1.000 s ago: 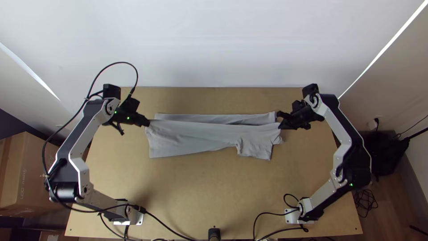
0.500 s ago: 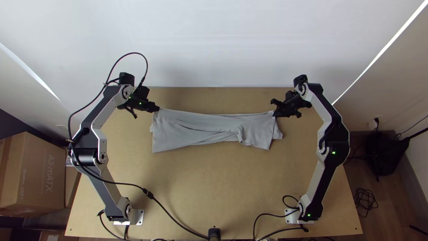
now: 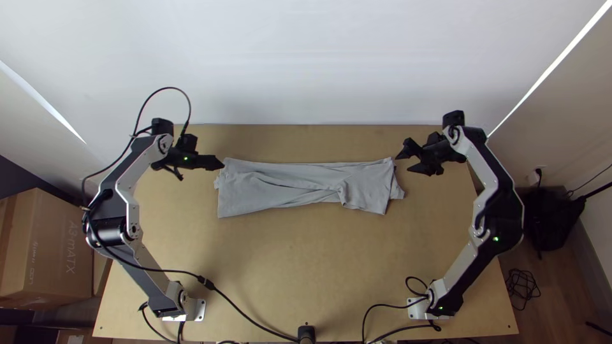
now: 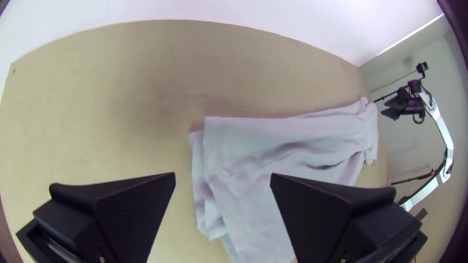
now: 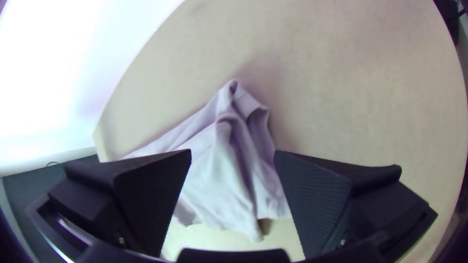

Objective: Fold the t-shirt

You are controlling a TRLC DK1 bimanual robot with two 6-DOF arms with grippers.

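Find shirt as folded strip on far half of tabletop | runs crosswise between left tool and right tool | released at both, with fingers spread | nearer to left | likely needs end-over-end fold next

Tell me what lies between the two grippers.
In the top view, the t-shirt lies between the left gripper and right gripper, in a long, creased strip.
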